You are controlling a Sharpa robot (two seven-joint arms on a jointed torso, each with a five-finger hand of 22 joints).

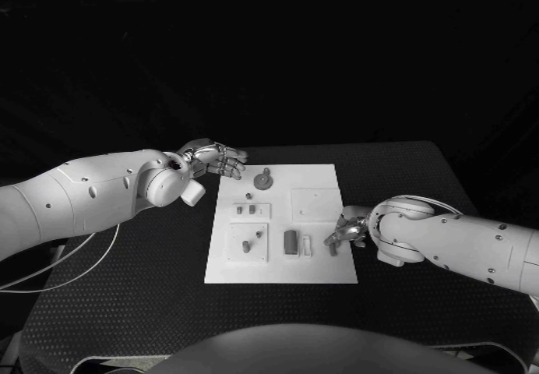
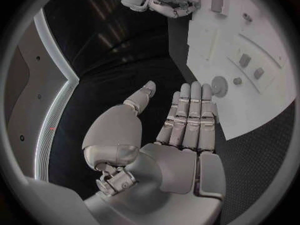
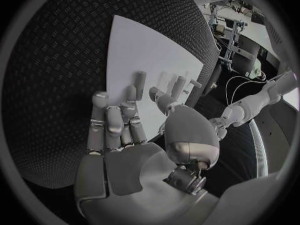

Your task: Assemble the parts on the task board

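The white task board (image 1: pixel 320 265) lies in the middle of the table. On it are a round part (image 1: pixel 263 181), two small parts (image 1: pixel 246 209), a small part (image 1: pixel 246 246), a dark bar (image 1: pixel 291 241) and a pale bar (image 1: pixel 307 245). My left hand (image 1: pixel 213 160) hovers off the board's far left corner. In the left wrist view the left hand (image 2: pixel 181 120) has straight fingers and holds nothing, with the round part (image 2: pixel 219 85) just beyond its fingertips. My right hand (image 1: pixel 346 232) is at the board's right edge, fingertips down beside the bars. Another dark bar stands between the thumb and fingers of the right hand (image 3: pixel 125 120).
The black table (image 1: pixel 146 288) surrounds the board on all sides, with wide bare room at the near left and near right. A white cable (image 1: pixel 68 257) loops from my left arm over the table's left side.
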